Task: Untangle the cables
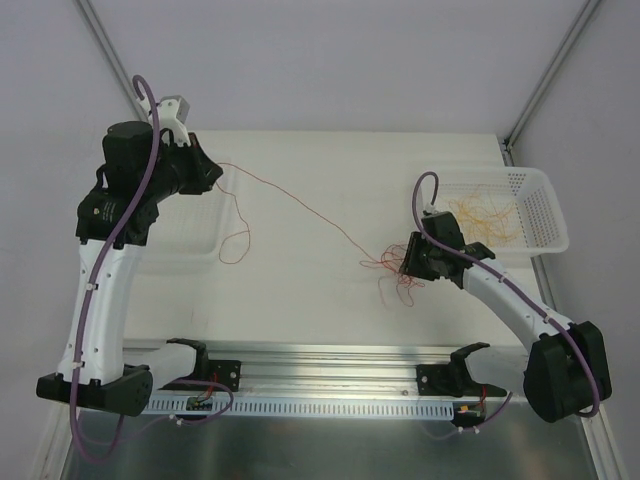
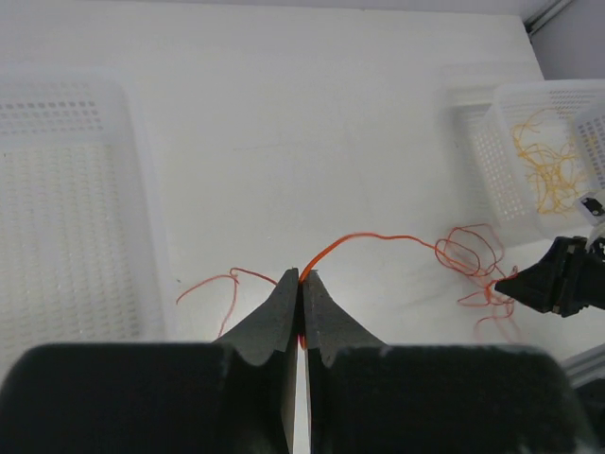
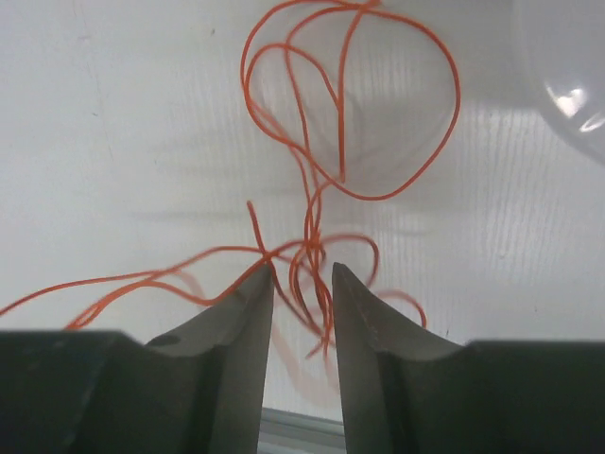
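Two grippers shared the cables [image 1: 395, 268], tangled toward the desk's [image 1: 330, 160] right edge: the left gripper [image 2: 302, 282], clamped shut on one strand [image 2: 359, 239] by the far left corner, held it stretched, while the right gripper [image 3: 301, 284] straddled the knot [image 3: 307, 248], jaws parted, presumably to pin it.

Table [image 1: 330, 190]: white matt top, bearing both baskets
Left basket [image 1: 195, 238]: shallow white perforated tray, lying flat at the table's left side
Right basket [image 1: 553, 205]: deeper white basket with pierced walls, at the table's far right edge, well apart from the left one
Rail [image 1: 330, 362]: silver metal, running across the table's near edge
Slotted strip [image 1: 330, 408]: pale, with a row of slots, just in front of the rail
Frame posts [image 1: 105, 45]: slanted metal bars, one at each far corner
White rounded shape [image 3: 567, 76]: blurred, top right of the right wrist view, the right basket's corner
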Robot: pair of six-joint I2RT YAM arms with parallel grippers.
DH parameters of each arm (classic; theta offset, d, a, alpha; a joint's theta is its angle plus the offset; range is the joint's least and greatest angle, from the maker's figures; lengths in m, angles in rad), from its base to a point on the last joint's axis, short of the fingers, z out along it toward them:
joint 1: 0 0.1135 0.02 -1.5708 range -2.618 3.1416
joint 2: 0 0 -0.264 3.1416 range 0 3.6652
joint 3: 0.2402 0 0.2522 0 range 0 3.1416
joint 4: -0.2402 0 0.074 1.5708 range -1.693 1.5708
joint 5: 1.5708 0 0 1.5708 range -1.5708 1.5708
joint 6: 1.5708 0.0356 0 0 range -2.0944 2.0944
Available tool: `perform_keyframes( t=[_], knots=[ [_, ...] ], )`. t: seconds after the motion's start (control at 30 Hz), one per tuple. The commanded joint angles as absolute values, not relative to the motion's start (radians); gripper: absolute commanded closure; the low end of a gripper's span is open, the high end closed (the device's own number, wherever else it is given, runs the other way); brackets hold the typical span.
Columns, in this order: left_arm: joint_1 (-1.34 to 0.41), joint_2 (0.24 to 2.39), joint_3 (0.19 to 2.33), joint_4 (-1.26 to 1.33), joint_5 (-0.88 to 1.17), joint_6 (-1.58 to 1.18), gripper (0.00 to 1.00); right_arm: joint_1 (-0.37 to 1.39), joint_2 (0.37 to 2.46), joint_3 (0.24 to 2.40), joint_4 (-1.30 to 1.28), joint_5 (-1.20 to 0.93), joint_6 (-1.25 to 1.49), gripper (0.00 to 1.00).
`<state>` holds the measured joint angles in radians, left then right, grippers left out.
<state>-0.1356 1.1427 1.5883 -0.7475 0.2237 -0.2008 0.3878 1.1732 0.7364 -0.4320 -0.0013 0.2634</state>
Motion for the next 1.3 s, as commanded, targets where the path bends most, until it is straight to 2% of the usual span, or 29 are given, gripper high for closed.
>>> perform_keyframes(
  t=[0.0,0.1,0.13,0.23,0.33,0.4,0.47,0.5,0.67,0.77,0.8,1.0,1.1,1.27],
  knots=[
    [-0.121,1.144,1.647,-0.767,0.301,-0.229,1.0,0.379,1.146,0.753,-0.497,-0.057,0.244,0.65],
    [-0.121,1.125,1.658,-0.769,0.27,-0.218,1.0,0.38,1.141,0.749,-0.508,-0.041,0.235,0.72],
    [-0.12,1.121,1.673,-0.77,0.252,-0.213,1.0,0.379,1.147,0.749,-0.514,-0.028,0.233,0.8],
    [-0.12,1.12,1.727,-0.785,0.178,-0.203,1.0,0.379,1.154,0.746,-0.518,-0.008,0.23,0.93],
    [-0.12,1.131,1.776,-0.796,0.204,-0.195,1.0,0.382,1.157,0.749,-0.522,-0.023,0.226,0.93],
    [-0.121,1.137,1.782,-0.796,0.245,-0.198,1.0,0.396,1.146,0.758,-0.512,-0.046,0.212,0.88],
    [-0.121,1.132,1.77,-0.795,0.284,-0.199,1.0,0.435,1.15,0.799,-0.518,-0.049,0.207,0.76],
    [-0.121,1.126,1.76,-0.795,0.281,-0.195,1.0,0.455,1.155,0.82,-0.532,-0.019,0.204,0.68],
    [-0.12,1.137,1.801,-0.798,0.212,-0.173,1.0,0.554,1.18,0.923,-0.543,0.057,0.222,0.49],
    [-0.12,1.187,1.917,-0.796,0.242,-0.192,1.0,0.59,1.187,0.959,-0.546,0.051,0.232,0.39],
    [-0.121,1.219,1.99,-0.796,0.251,-0.198,1.0,0.598,1.186,0.965,-0.552,0.055,0.233,0.32],
    [-0.121,1.351,2.291,-0.79,0.236,-0.244,1.0,0.629,1.148,0.966,-0.578,0.049,0.229,0.06],
    [-0.121,1.39,2.377,-0.758,0.1,-0.233,1.0,0.637,1.118,0.96,-0.6,0.046,0.227,0.01],
    [-0.12,1.419,2.405,-0.635,-0.139,-0.137,1.0,0.643,1.071,0.951,-0.621,0.034,0.216,0.0]
  ],
)
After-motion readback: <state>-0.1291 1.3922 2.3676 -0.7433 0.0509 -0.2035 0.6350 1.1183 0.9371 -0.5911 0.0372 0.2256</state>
